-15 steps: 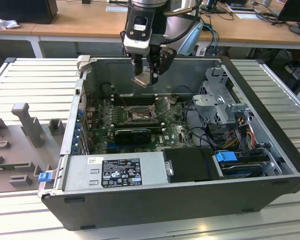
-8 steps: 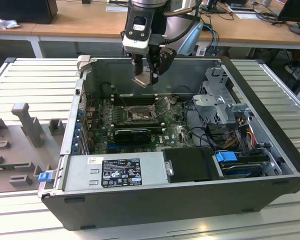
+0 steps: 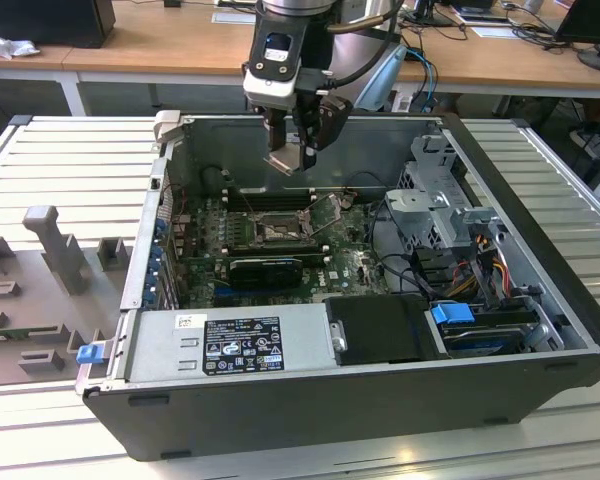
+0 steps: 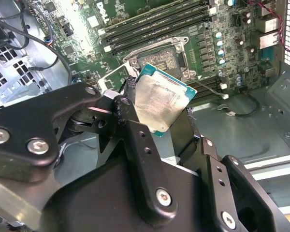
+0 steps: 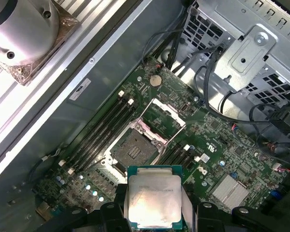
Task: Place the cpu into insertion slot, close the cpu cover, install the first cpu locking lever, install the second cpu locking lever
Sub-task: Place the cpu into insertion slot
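One cpu (image 5: 153, 202), one insertion slot (image 5: 133, 148), one cpu cover (image 5: 160, 103), one computer case (image 3: 380, 402)

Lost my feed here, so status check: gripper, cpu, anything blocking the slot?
Gripper shut on cpu, held above the motherboard. Insertion slot empty, cpu cover swung open. Nothing seen between chip and slot.

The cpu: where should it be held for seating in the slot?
By two opposite thin edges, from above, as the gripper holds the cpu now: it is a flat square, so that likely leaves its underside free for the insertion slot.
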